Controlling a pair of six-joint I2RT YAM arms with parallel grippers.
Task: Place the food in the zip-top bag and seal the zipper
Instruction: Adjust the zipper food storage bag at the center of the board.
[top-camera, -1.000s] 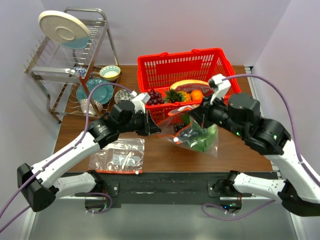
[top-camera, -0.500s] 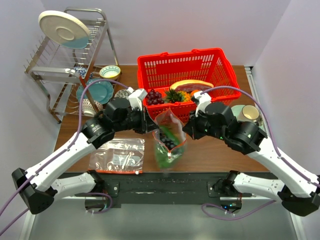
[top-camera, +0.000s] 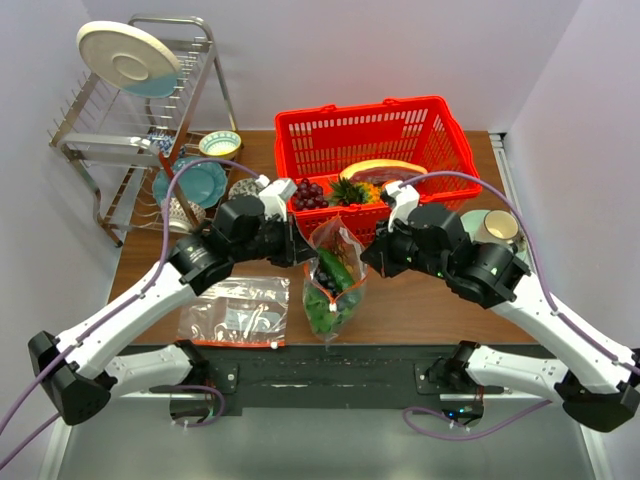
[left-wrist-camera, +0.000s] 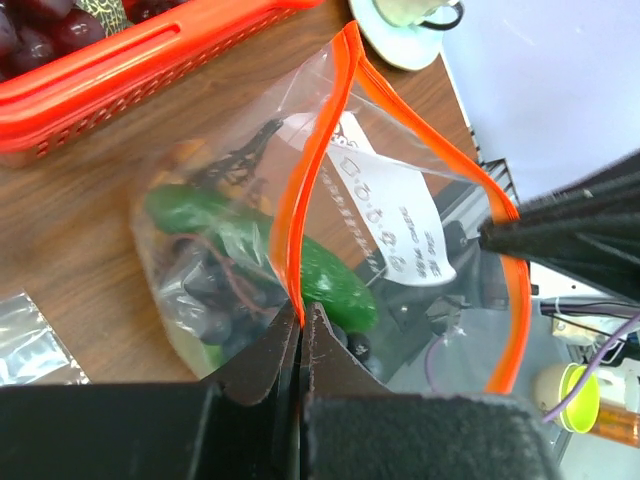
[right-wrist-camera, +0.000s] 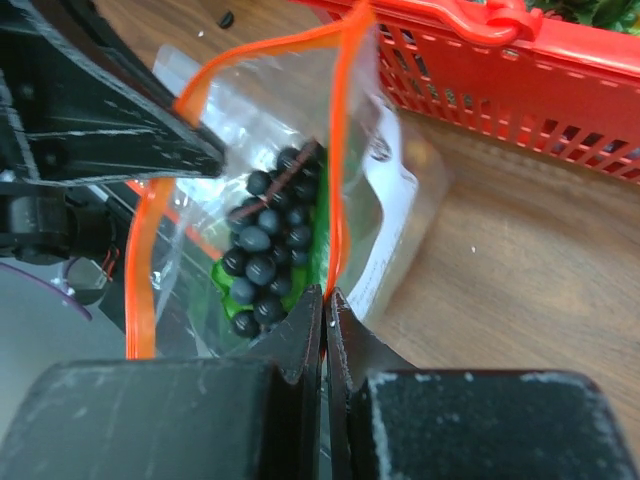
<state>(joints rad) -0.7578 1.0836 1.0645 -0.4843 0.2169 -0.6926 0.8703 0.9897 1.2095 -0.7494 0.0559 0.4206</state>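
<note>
Just illegible label (left-wrist-camera: 395, 205) on zip-top bag (left-wrist-camera: 235, 130)

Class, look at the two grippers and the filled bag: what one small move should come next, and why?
Probably ease the left gripper and right gripper together so the zipper closes: each pinches one side of it, the zip-top bag gapes open, cucumber already inside.
</note>
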